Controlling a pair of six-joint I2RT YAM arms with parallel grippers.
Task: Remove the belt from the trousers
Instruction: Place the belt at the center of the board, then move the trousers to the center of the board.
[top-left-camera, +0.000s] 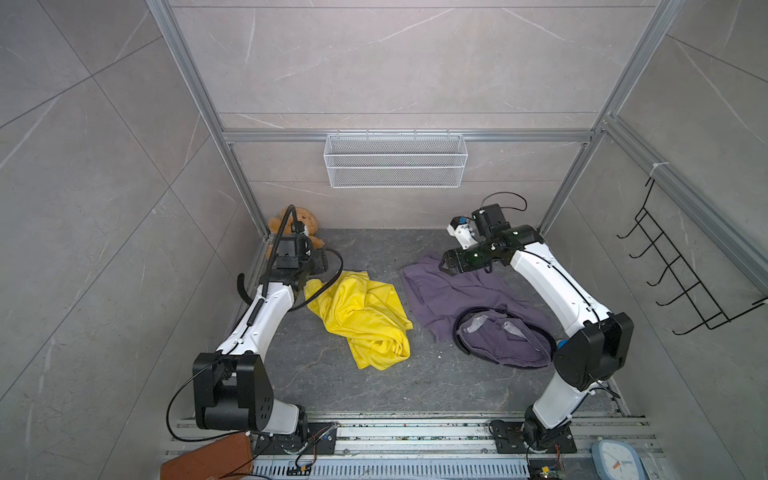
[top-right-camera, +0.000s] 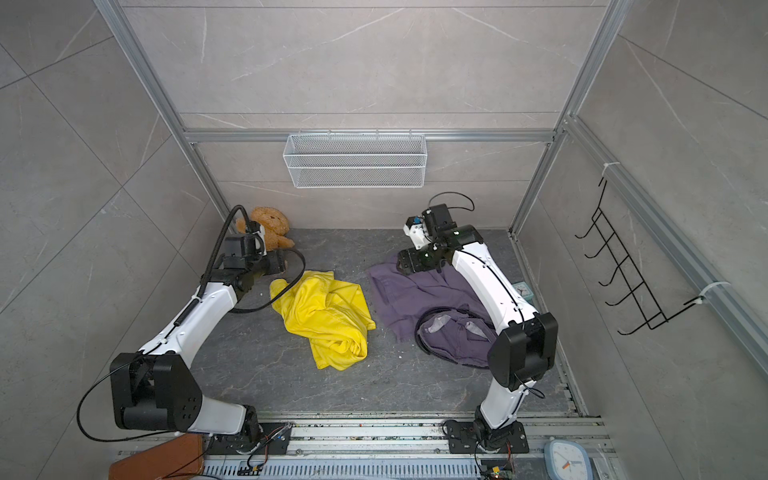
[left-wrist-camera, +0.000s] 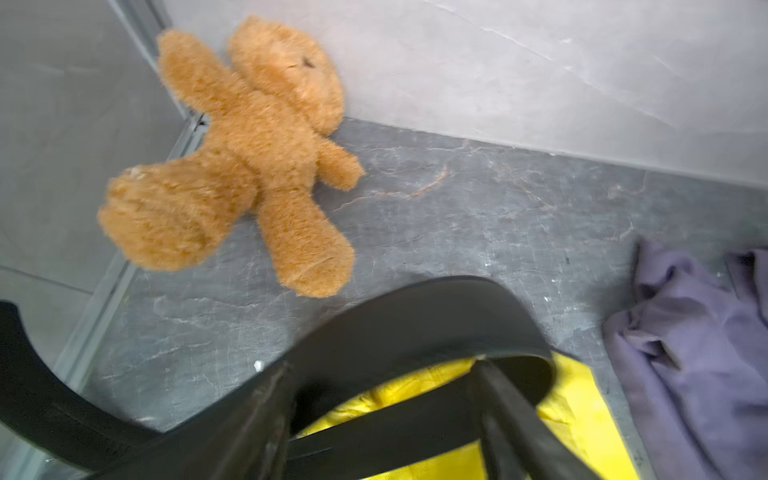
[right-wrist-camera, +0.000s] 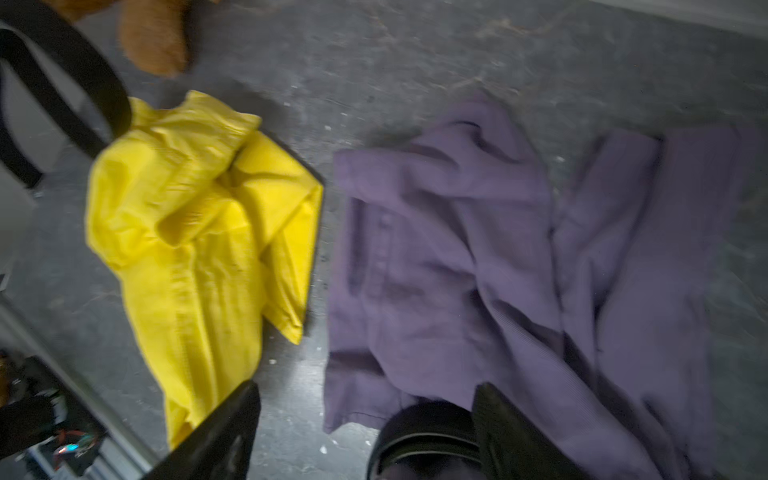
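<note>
Black belt (left-wrist-camera: 415, 316) loops over the left hand (left-wrist-camera: 382, 370).

You get bright, even light in both top views, with only soft shadows. Your right wrist view is smeared, so the purple trousers (right-wrist-camera: 457, 249) look fuzzy.

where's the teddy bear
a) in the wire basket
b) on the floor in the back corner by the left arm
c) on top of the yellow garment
b: the teddy bear lies on the dark floor right where the two walls meet, apart from the yellow garment.
</note>
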